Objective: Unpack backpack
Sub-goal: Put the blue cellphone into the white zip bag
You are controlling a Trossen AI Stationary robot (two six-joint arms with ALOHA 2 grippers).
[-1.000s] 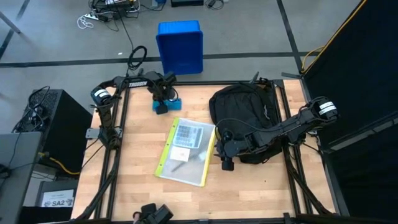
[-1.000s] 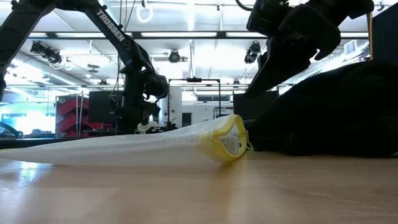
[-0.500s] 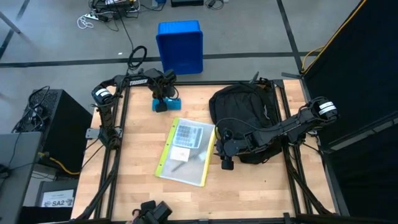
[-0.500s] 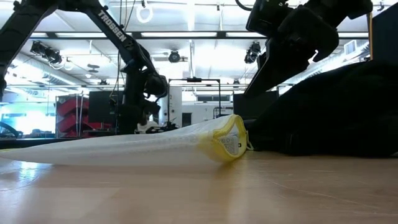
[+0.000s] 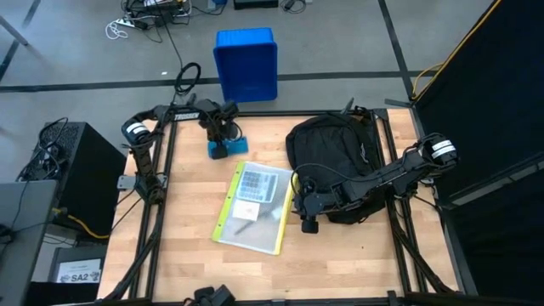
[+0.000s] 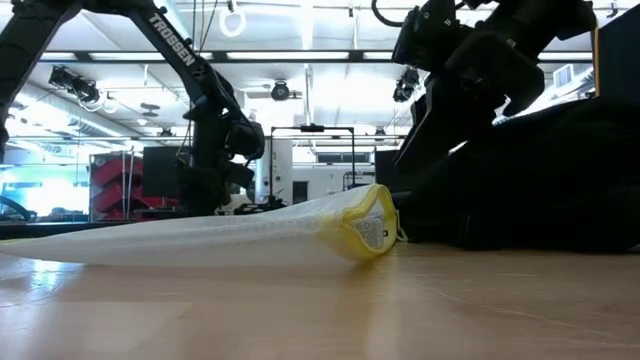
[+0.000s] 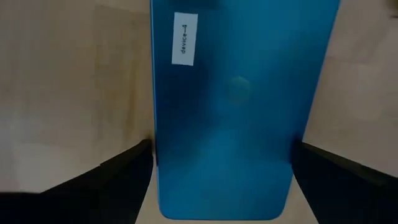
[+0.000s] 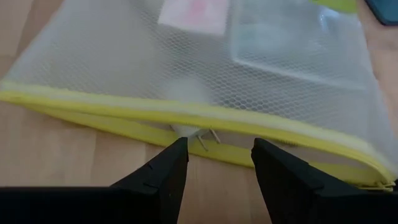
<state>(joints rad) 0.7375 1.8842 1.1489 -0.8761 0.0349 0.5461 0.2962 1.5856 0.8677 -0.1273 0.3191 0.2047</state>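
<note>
The black backpack [image 5: 331, 149] lies flat at the table's far right. A clear mesh pouch with yellow edging [image 5: 253, 204] lies at mid-table. A blue flat device [image 5: 229, 150] labelled "device-4" [image 7: 184, 38] is at the far left, with my left gripper [image 5: 219, 140] pointing straight down over it and shut on it. My right gripper [image 5: 308, 219] hangs open above the table by the pouch's right edge [image 8: 205, 118], slanting down toward it. Nothing is between its fingers, and its arm reaches over the backpack. My left gripper has the blue device between its two widely spread fingers [image 7: 124, 177], one at each long side [image 7: 158, 162], near one end. The fingers come from above, pointing down, and lie across the device. Whether the device rests on the table I cannot tell.
A blue plastic bin [image 5: 246, 64] stands on the floor beyond the table's far edge. Bare wood lies along the near side [image 5: 323, 263] and the left side of the table. The pouch holds a card and small items.
My left gripper has shifted a little toward the table's left edge, staying over the blue device. The backpack and the pouch lie as before.
</note>
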